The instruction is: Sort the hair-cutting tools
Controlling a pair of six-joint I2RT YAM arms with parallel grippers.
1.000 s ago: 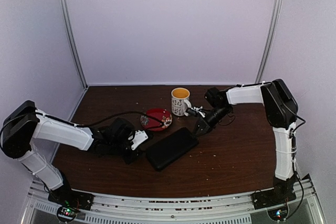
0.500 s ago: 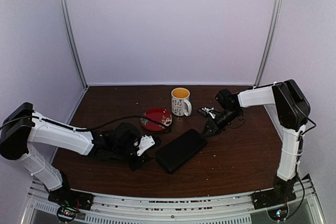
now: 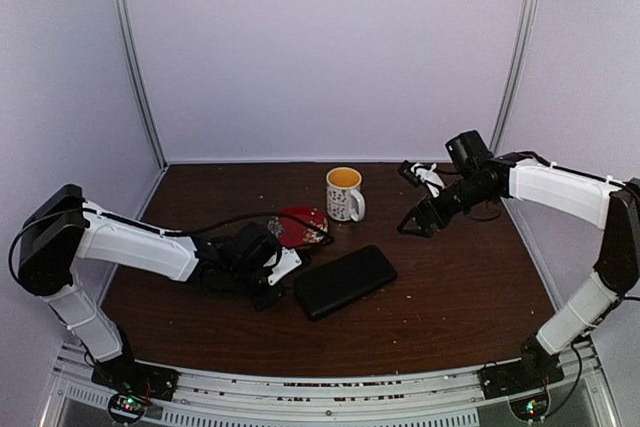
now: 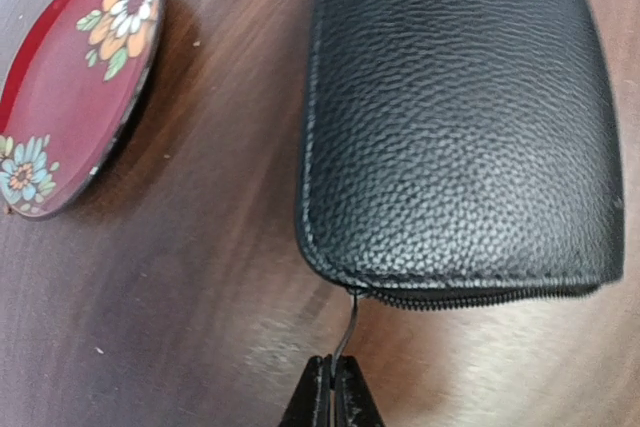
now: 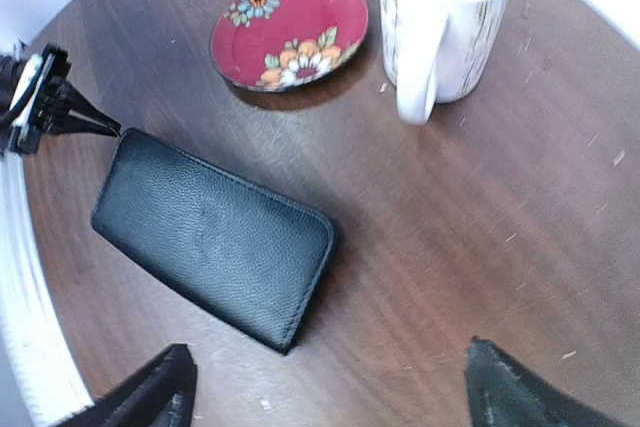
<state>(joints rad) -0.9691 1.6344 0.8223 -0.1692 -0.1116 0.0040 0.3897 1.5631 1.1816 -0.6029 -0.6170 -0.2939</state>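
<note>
Pinching the thin metal zip pull [image 4: 347, 322] of the black rectangular leather zip case [image 4: 460, 117] with the left gripper [image 4: 335, 377], clamped tight on that tab and on nothing else. Hovering the right gripper [image 5: 330, 349] above the dark wooden bench [image 5: 450, 227], jaws spread wide with nothing between them, at about 3 o'clock from the white speckled ceramic mug [image 3: 344, 193] in the top view.

Seeing none of the hair-cutting tools in any view. Presumably lying zipped inside the case, though not possible to tell. Judging the step as opening the case, with the zip looking closed along the visible edge.

Lying flat and unpinned, at 6 o'clock from the mug and roughly 4 o'clock from the red flowered saucer [image 3: 300, 226], close by but not touching.

Risking a drag of the whole case across the bench instead of a running zip, with nothing bracing the far end. Risking a slip of the slim tab out of the narrow fingertips under a sideways tug. Risking a shove into the saucer or the mug if pulling toward 12 o'clock. Risking tools spilling out loose on a sudden release of the zip.
</note>
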